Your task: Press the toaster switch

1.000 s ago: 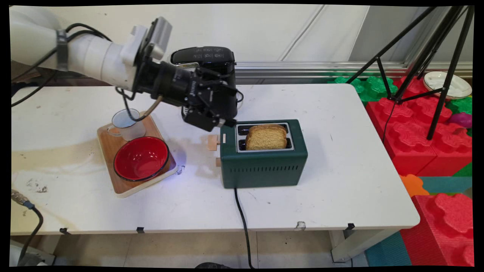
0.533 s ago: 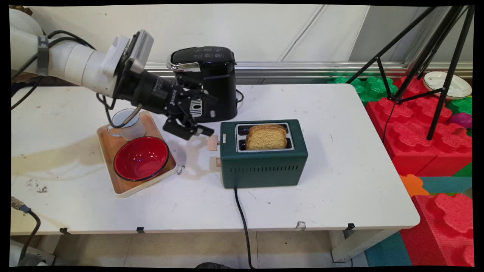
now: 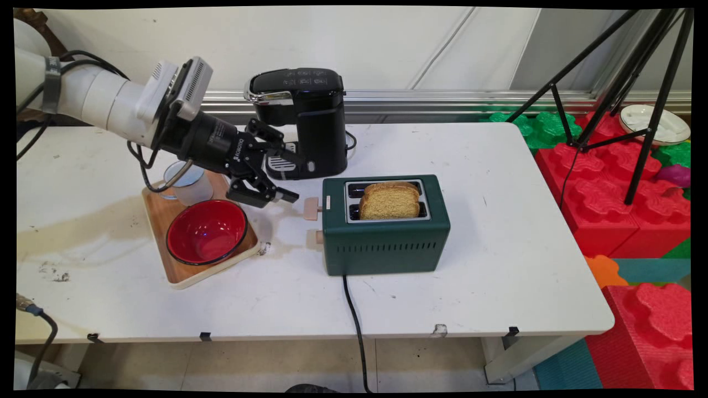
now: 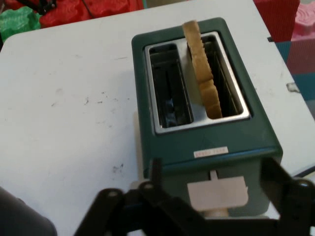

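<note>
Since the earlier frames the end effector (image 3: 287, 178) has withdrawn leftward from above the toaster (image 3: 385, 225) and now hovers just left of its wooden lever (image 3: 312, 208), not touching it. Its fingers (image 3: 286, 195) are spread apart and hold nothing. The green toaster stands on the white desk (image 3: 498, 265) with one slice of bread (image 3: 390, 200) upright in the near slot. A black coffee machine (image 3: 303, 121) stands behind. To the left, a wooden tray (image 3: 156, 210) carries a red bowl (image 3: 207, 231) and a cup (image 3: 188, 183).
</note>
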{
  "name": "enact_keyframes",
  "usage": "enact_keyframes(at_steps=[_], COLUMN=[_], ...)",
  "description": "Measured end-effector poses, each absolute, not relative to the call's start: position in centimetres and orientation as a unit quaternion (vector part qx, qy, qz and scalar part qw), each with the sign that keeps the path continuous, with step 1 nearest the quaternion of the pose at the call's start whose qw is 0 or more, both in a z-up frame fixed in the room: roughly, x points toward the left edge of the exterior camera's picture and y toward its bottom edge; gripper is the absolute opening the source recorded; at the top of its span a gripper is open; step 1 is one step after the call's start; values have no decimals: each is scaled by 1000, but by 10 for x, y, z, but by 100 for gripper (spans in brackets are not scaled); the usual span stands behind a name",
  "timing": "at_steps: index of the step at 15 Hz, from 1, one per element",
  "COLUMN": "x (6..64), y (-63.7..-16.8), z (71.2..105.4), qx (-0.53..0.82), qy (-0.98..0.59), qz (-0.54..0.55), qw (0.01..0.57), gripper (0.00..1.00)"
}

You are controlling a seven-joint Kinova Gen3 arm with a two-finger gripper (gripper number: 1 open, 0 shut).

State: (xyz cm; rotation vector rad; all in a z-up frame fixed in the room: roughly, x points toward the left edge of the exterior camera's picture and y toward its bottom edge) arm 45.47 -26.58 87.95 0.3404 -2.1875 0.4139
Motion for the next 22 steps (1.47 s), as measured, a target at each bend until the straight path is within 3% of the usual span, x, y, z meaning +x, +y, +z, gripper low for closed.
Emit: enact_keyframes(at_steps=[22], x=[435], y=[-279], z=[846], qx=[150], qy=[-884], qz=[143], qw=[420], gripper=[0])
